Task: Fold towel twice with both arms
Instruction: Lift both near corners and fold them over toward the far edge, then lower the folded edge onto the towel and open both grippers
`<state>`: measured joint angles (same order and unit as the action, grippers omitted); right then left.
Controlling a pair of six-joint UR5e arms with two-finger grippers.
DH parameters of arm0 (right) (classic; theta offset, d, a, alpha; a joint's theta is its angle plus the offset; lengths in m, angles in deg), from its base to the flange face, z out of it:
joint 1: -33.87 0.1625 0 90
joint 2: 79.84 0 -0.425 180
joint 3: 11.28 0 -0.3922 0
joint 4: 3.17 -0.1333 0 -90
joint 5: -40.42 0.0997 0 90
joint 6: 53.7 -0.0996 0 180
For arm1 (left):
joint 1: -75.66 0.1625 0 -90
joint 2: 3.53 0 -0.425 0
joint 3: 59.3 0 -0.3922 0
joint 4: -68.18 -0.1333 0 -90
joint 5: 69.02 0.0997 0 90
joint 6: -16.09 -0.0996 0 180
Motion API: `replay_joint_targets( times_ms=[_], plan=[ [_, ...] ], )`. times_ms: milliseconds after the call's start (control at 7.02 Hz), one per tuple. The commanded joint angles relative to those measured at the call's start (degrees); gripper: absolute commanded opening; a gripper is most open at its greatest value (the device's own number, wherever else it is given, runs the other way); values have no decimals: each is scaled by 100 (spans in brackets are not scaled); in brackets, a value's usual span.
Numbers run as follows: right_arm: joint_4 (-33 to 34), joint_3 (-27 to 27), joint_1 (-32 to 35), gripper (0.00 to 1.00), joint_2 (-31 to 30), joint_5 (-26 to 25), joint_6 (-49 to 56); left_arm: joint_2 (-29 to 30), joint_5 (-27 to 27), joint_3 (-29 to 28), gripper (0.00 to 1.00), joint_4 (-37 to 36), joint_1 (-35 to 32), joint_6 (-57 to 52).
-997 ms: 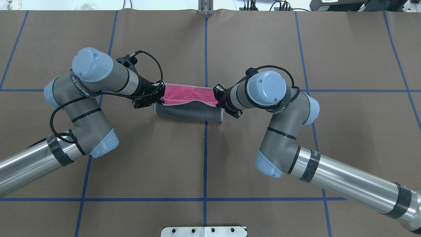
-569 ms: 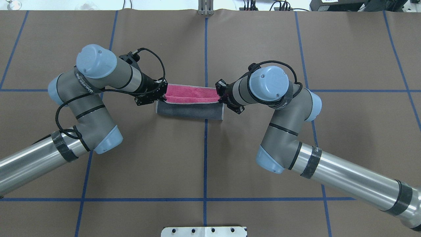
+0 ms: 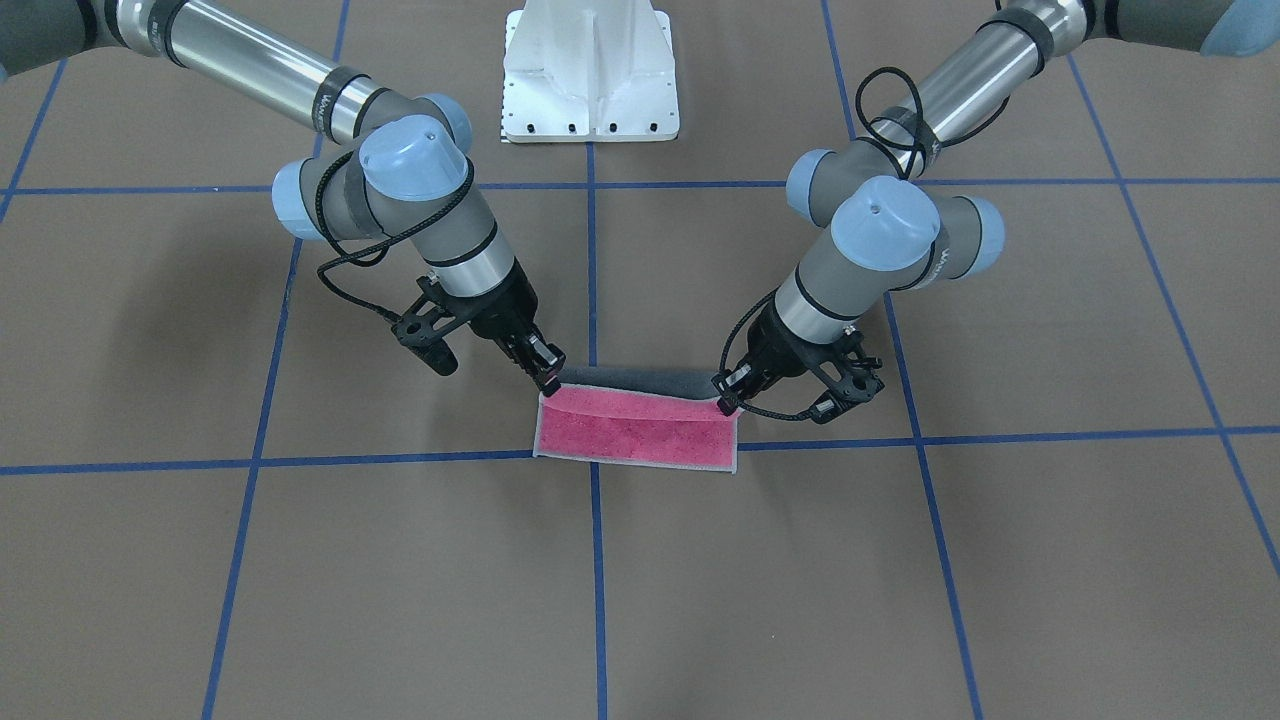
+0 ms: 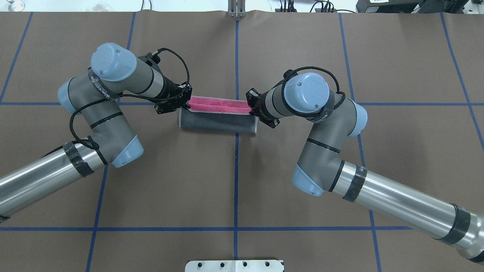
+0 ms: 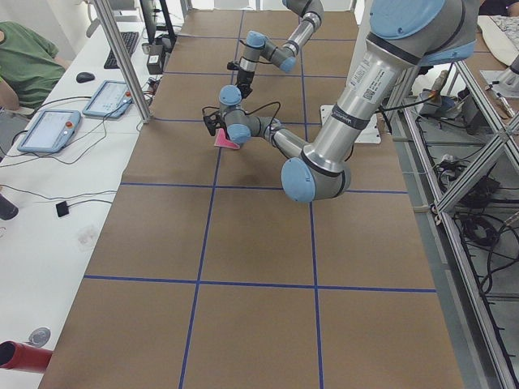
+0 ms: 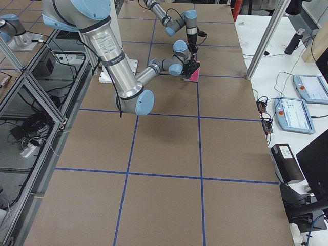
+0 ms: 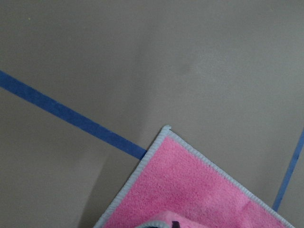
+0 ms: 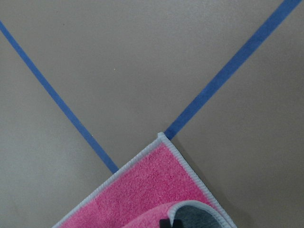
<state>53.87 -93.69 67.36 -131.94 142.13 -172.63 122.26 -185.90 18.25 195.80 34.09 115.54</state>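
Observation:
The towel (image 4: 217,123) lies at the table's middle, its near half rolled over so the dark grey face shows, with a thin pink strip (image 4: 219,105) beyond it. From the front the towel (image 3: 635,432) shows its pink face, grey fold behind. My left gripper (image 4: 186,104) is shut on the towel's left end and my right gripper (image 4: 252,109) on its right end, both holding the lifted edge. In the front view the left gripper (image 3: 727,400) is on the right and the right gripper (image 3: 548,378) on the left. Each wrist view shows a pink corner (image 7: 190,190) (image 8: 142,190) lying on the brown table.
Blue tape lines (image 4: 236,181) grid the brown table cover. The white pedestal base (image 3: 590,70) stands at the robot's side. A side table with tablets (image 5: 49,130) and a seated person (image 5: 24,65) runs along the far edge.
Both grippers have carried the held towel edge farther from the robot. The grey face shows wider and the pink strip has narrowed.

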Motion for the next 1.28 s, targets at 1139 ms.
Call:
replay_joint_targets(
  times_ms=[1139],
  plan=[
    [-148,374,87,0,174,-19,151,192,8,-249,0,9,-18,4]
  ],
)
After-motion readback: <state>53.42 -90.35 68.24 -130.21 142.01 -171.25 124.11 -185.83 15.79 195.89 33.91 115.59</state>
